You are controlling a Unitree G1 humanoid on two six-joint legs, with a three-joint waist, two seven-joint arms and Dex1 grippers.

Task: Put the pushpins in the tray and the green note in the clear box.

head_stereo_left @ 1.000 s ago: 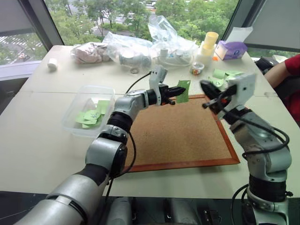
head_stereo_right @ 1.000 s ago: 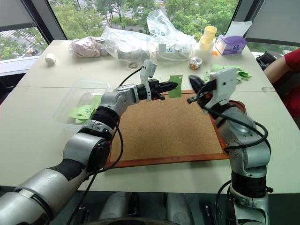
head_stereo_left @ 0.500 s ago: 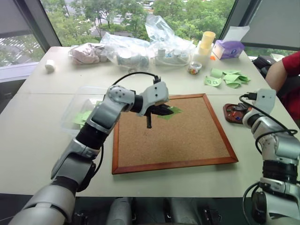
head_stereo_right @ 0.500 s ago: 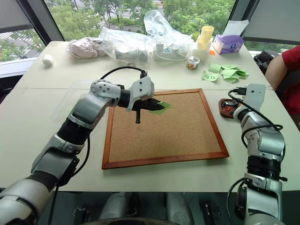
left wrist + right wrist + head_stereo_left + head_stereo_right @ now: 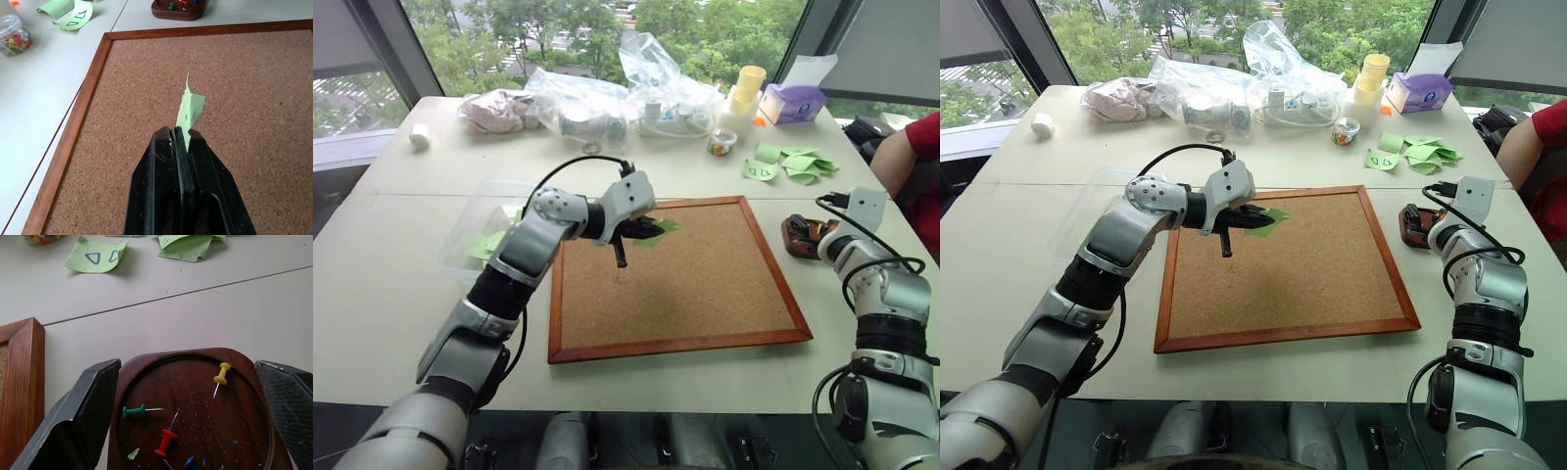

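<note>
Clear box (image 5: 494, 230) on counter, off behind left gripper's wrist, nearer left arm | Left gripper (image 5: 646, 231) clamped on green note (image 5: 190, 111), over corkboard (image 5: 675, 284) | Right gripper (image 5: 188, 401) spread wide around tray (image 5: 195, 431), pushpins (image 5: 166, 440) lying inside.

Corkboard (image 5: 675, 279) at the middle of the bench (image 5: 401, 294) — box to its left, tray to its right.

The clear box (image 5: 481, 227) sits just left of the corkboard; the tray (image 5: 800, 235) lies just off its right edge with the pushpins (image 5: 166, 423) in it. The green note (image 5: 190, 111) hangs over the corkboard's far left part, in the left gripper (image 5: 179, 142). The right gripper (image 5: 190, 416) straddles the tray. Behind the board — loose notes (image 5: 783, 163) far right, plastic bags (image 5: 626, 93) along the back.
</note>
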